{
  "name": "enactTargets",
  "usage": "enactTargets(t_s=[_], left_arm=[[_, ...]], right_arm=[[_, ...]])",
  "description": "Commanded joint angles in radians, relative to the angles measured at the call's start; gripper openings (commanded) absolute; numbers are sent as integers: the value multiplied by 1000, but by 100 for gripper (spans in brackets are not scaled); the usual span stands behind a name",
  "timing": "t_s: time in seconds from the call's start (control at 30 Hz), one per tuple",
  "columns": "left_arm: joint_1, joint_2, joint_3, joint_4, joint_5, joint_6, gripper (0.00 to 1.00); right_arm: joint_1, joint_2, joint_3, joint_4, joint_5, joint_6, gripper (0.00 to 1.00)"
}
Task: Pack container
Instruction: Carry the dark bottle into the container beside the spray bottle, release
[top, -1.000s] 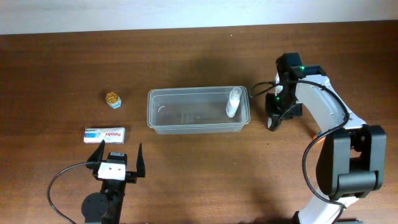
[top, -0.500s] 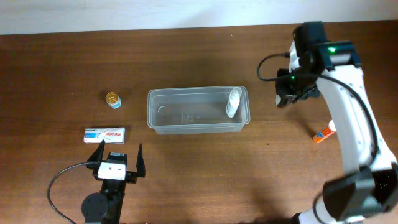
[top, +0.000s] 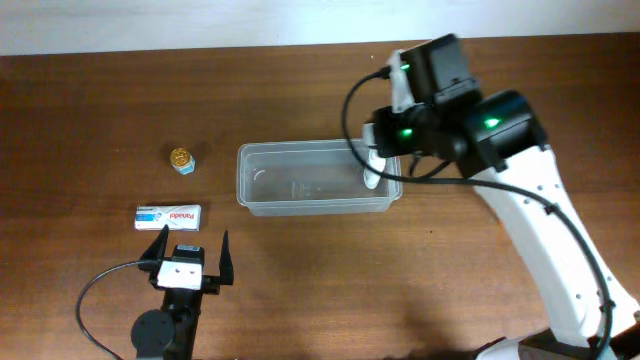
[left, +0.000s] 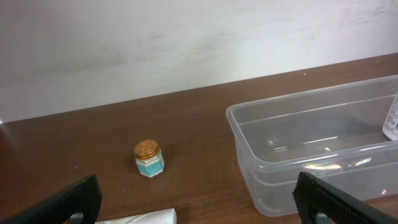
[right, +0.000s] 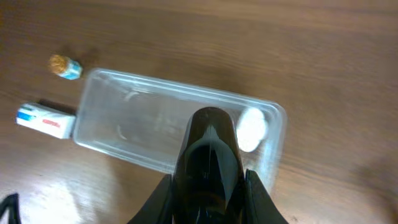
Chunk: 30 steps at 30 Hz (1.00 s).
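Observation:
The clear plastic container lies mid-table and holds an upright white bottle at its right end. It also shows in the left wrist view and the right wrist view. My right gripper hovers above the container's right end, shut on a dark glossy bottle beside the white bottle. My left gripper is open and empty near the front left, its fingers framing the left wrist view.
A small jar with a gold lid stands left of the container, also in the left wrist view. A white and blue box lies in front of it, just ahead of the left gripper.
My right gripper lifted from the table right of the container, swung up and left, and now hangs over the container's right end with the dark bottle. The left arm has not moved.

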Motion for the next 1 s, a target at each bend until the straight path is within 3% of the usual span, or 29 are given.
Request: enactTargets(t_s=[0.0, 0.47, 0.97], left_arm=[[6, -8, -5, -4, 0, 13, 99], [6, -8, -5, -4, 0, 13, 99], [6, -8, -5, -4, 0, 13, 99]], right_arm=[[60, 60, 20, 28, 90, 66, 18], [82, 355, 20, 47, 146, 174, 18], [79, 488, 19, 80, 208, 248, 18]])
